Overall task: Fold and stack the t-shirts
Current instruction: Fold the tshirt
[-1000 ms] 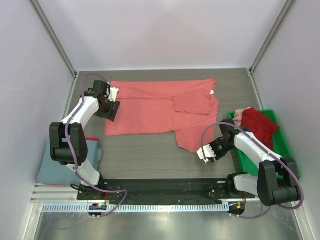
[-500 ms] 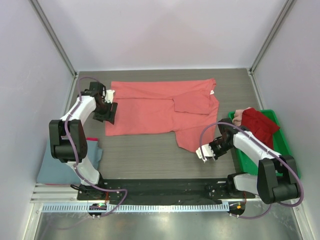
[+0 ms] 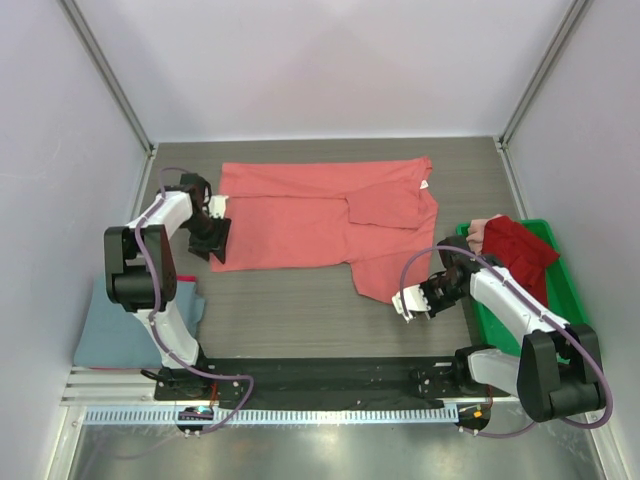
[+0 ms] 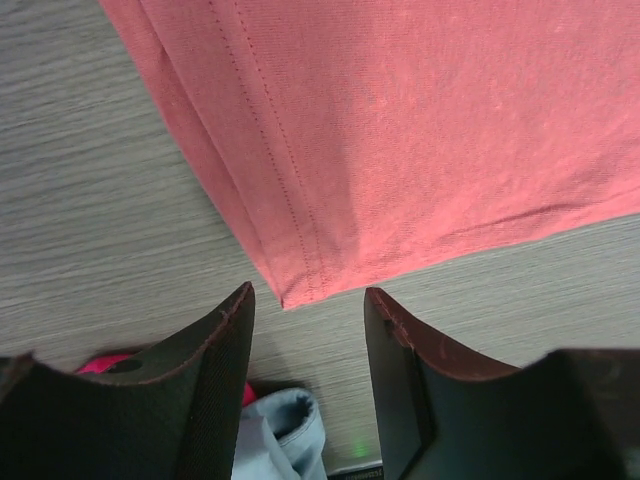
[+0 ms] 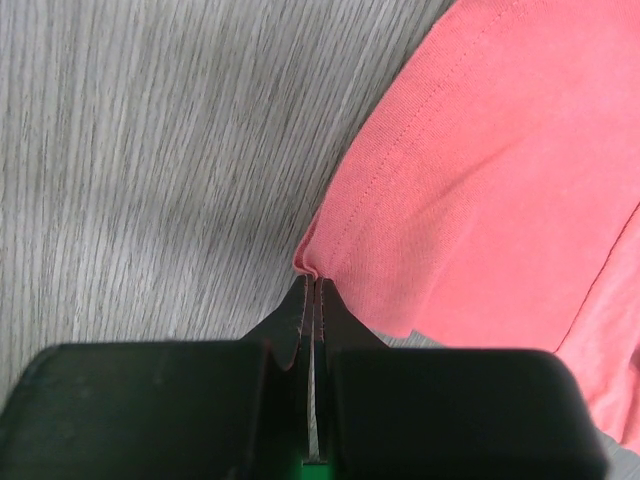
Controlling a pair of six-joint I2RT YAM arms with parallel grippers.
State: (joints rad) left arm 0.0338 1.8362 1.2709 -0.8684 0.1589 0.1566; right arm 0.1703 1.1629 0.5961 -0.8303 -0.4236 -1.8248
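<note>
The left gripper [image 4: 308, 300] has its jaws spread. The hemmed corner of the salmon-red t-shirt [image 4: 420, 130] lies flat at the mouth of the gap and appears to touch neither finger. Bare table [image 4: 90, 200] runs free beside that corner. The right gripper [image 5: 312, 282] has its jaws pressed together on the same shirt's lower edge, the cloth puckering at the tips, with open wood grain to their left. To the right of the right jaws sits the green tray [image 3: 565, 290], with the darker red t-shirt [image 3: 517, 246] heaped in it over a paler cloth that is hard to make out. The grey-blue t-shirt [image 3: 108, 338] lies to the left of the left jaws, partly hidden by the arm.
</note>
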